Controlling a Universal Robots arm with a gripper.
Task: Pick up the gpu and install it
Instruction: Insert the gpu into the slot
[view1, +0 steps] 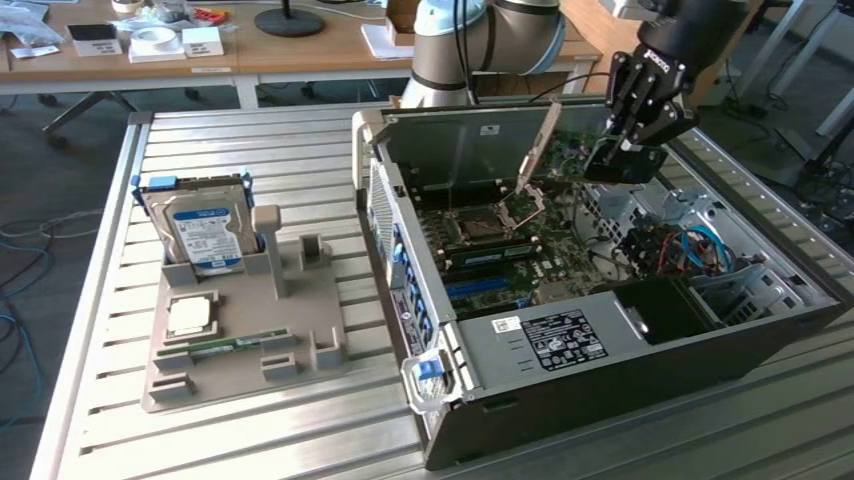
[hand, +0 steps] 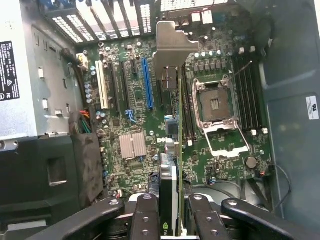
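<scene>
Plainly, the thin gpu is held edge-on, clamped between the black, bolted fingers. Its bright sheet-metal bracket hangs over the green motherboard inside the open grey steel case. The case and a moulded grey tray rest on a slatted aluminium bench, and a wooden bench stands behind.

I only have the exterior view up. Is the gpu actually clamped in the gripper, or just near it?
Observer: Clamped. In the wrist view the gpu sits edge-on between the gripper's two fingers.
Operator: What is it lined up over?
Observer: There its edge appears between the long blue slot and the CPU socket, apart from both.
Operator: Which end points away from the fingers?
Observer: The metal bracket, toward the vented rear wall.
</scene>
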